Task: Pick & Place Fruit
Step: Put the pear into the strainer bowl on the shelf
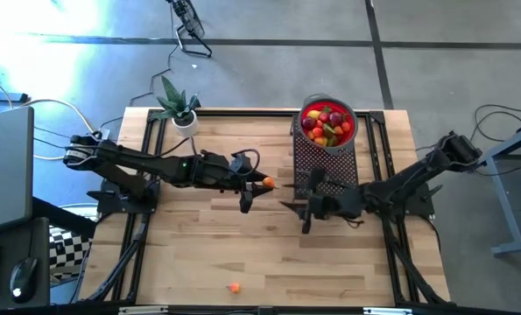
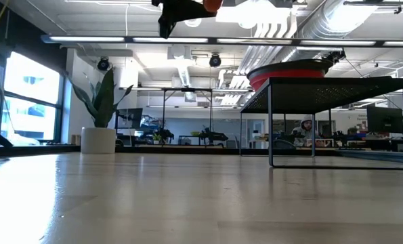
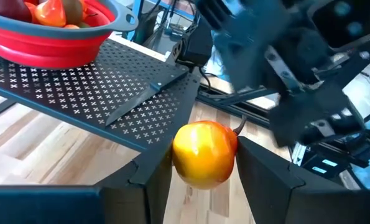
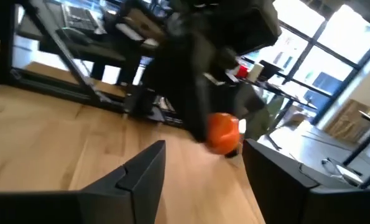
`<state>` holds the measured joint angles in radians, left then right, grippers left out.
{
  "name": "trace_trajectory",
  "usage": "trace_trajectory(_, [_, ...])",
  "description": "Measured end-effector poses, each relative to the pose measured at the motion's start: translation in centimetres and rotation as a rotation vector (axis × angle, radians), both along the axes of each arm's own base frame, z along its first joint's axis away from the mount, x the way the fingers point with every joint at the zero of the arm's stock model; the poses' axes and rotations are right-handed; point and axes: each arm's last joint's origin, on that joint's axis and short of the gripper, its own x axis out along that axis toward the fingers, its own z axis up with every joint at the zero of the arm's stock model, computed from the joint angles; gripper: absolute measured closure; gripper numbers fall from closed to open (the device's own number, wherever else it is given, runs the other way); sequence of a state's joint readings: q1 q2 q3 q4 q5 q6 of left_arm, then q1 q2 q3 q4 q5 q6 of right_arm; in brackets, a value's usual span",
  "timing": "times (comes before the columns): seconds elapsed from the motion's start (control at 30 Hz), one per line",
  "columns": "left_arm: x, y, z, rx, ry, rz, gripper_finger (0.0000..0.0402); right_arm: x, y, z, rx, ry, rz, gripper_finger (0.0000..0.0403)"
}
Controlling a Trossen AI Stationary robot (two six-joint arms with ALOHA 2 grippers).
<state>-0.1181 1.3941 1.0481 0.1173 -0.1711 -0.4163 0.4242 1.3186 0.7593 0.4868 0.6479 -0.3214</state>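
Jaws: left gripper (image 3: pixel 203 180) clamps my orange-yellow fruit (image 3: pixel 204 154) above the worktop (image 1: pixel 242 249); right gripper (image 4: pixel 203 174) spread, empty.
Worktop: pale wood; stray fruit (image 1: pixel 234 287) near its front edge.
Room: open office behind.

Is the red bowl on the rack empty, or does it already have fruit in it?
It has fruit in it. The high view shows the red bowl on the black rack heaped with red, orange, yellow and green fruit.
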Motion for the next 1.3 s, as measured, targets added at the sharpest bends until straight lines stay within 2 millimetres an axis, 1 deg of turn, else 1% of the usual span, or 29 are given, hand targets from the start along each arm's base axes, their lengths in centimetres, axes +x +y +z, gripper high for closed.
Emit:
trace_trajectory(0.07, [0.0, 0.0, 0.0, 0.001, 0.000, 0.000, 0.0236, 0.3, -0.7, 0.1, 0.003, -0.004, -0.006, 0.0198])
trace_trajectory(0.23, [0.0, 0.0, 0.0, 0.001, 0.000, 0.000, 0.0236, 0.9, -2.2, 0.0, 0.016, 0.000, 0.041, 0.0215])
trace_trajectory(0.4, [0.0, 0.0, 0.0, 0.011, 0.001, 0.000, 0.0236, 1.3, -3.0, -0.1, 0.029, 0.019, 0.127, 0.0224])
trace_trajectory(0.67, [0.0, 0.0, 0.0, 0.024, 0.002, 0.001, 0.0236, 1.4, -3.6, -0.1, 0.027, 0.017, 0.120, 0.0243])
trace_trajectory(1.03, [0.0, 0.0, 0.0, 0.024, 0.002, 0.001, 0.0236, 1.4, -3.5, -0.1, 0.028, 0.016, 0.121, 0.0324])
trace_trajectory(1.3, [0.0, 0.0, 0.0, 0.024, 0.002, 0.001, 0.0236, 1.4, -3.5, -0.1, 0.031, 0.016, 0.122, 0.0360])
